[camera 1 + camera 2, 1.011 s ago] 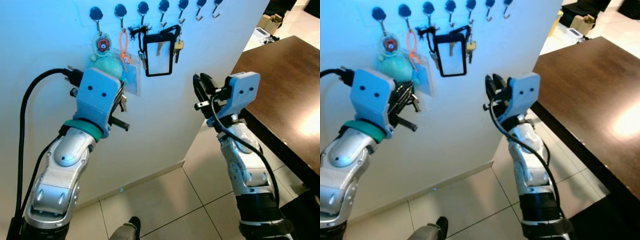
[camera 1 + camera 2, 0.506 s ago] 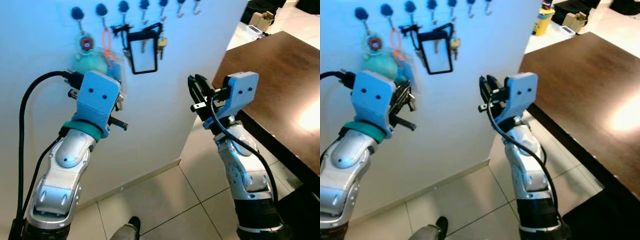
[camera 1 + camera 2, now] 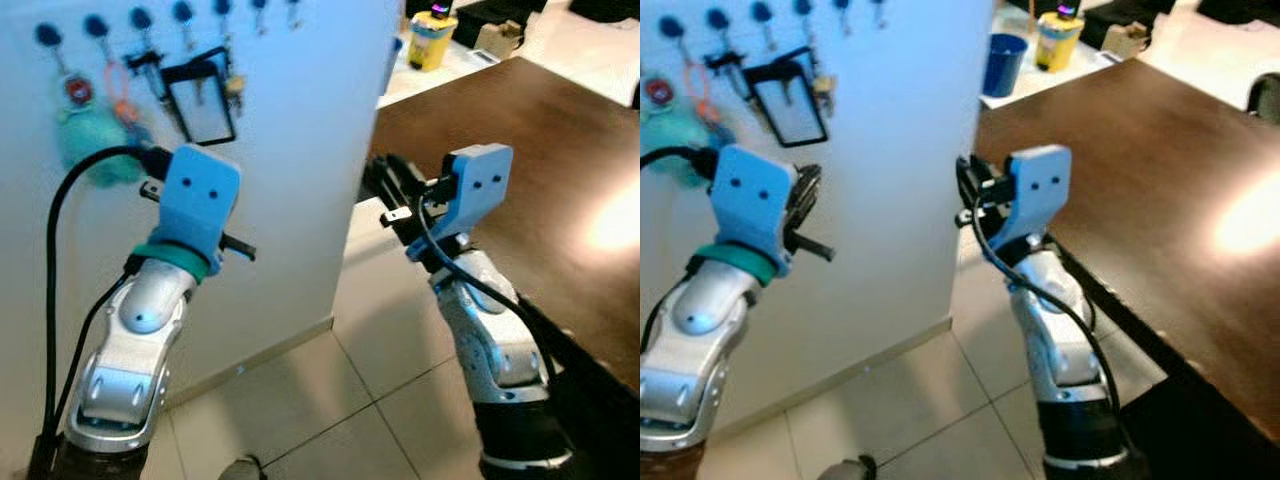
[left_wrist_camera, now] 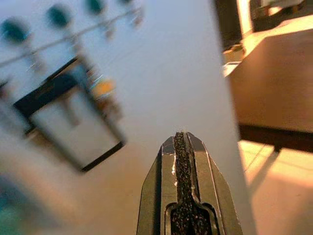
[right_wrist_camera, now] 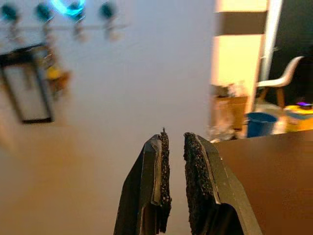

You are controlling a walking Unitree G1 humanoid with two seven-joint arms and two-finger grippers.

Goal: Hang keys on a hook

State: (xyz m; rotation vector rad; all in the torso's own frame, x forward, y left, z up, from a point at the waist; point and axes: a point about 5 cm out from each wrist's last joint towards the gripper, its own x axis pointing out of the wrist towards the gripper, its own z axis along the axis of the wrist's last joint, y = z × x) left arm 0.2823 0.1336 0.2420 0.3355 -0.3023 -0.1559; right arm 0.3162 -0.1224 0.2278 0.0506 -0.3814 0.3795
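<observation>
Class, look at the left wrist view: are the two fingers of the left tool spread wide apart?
No. The left tool has its black fingers pressed together, with nothing visible between them.

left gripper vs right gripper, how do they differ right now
The left gripper has its fingers pressed fully together; the right gripper shows a narrow gap between its pads. The left gripper is raised in front of the white wall; the right gripper is beside the dark wooden table. Both carry blue wrist housings and hold nothing.

My silver arms carry pale blue wrist boxes; a teal band and black cable (image 3: 50,260) ring the left one.
</observation>
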